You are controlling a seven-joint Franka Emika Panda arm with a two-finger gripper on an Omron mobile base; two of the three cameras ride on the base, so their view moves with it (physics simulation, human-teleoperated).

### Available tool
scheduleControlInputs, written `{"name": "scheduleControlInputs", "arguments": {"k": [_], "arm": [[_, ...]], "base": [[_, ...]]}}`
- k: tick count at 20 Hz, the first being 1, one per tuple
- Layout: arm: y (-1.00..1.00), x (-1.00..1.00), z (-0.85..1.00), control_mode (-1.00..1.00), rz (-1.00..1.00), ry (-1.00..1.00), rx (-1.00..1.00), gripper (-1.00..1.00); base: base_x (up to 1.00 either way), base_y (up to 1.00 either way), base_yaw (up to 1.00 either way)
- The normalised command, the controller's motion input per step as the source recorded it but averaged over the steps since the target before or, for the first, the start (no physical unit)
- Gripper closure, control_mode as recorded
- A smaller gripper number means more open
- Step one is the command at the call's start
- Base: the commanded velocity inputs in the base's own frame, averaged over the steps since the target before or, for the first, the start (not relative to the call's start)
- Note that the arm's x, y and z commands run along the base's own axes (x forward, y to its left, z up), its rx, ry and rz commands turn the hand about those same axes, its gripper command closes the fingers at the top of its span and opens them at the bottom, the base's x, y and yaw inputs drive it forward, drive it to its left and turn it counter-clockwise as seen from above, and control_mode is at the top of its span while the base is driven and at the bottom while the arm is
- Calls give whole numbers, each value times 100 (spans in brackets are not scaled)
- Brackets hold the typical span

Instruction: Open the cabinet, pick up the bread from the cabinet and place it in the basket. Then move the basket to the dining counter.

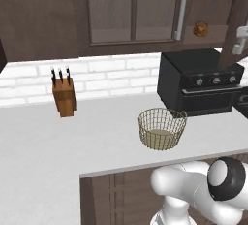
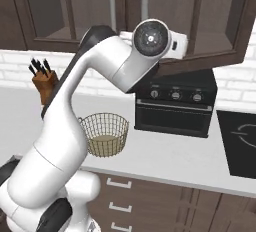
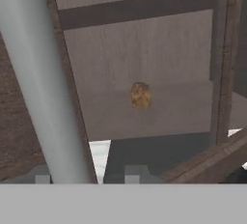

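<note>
Your 2 fingers point(image 3: 87, 174) pinch the cabinet point(image 1: 131, 10) door's silver handle point(image 3: 36, 73), holding it swung open so the bread point(image 3: 140, 95) on the shelf is exposed. The basket point(image 1: 162, 128) waits on the desk point(image 1: 72, 136) below.

Left base view looks forward and down from behind-left; right base view from behind-right, nearer the arm. Both share the basket point(image 1: 162, 128), oven point(image 1: 203, 81), knife block point(image 1: 64, 96) and cabinet point(image 1: 131, 10). Hand view sits close, facing into the cabinet at the bread point(image 3: 140, 95).
</note>
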Motion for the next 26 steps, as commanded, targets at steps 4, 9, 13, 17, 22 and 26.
{"name": "scheduleControlInputs", "arguments": {"k": [4, 9, 13, 17, 22, 26], "arm": [[-99, -83, -26, -100, 1, -5, 0, 100], [-83, -3, -7, -100, 9, -5, 0, 100], [-9, -3, -5, -100, 1, 0, 2, -100], [0, -7, -2, -100, 0, -2, 0, -100], [0, -44, 2, -100, -2, -6, 0, -100], [-1, -47, 9, -100, -3, -13, 0, -100]], "base": [[0, 0, 0], [0, 0, 0], [0, 0, 0], [0, 0, 0], [0, 0, 0], [0, 0, 0]]}}
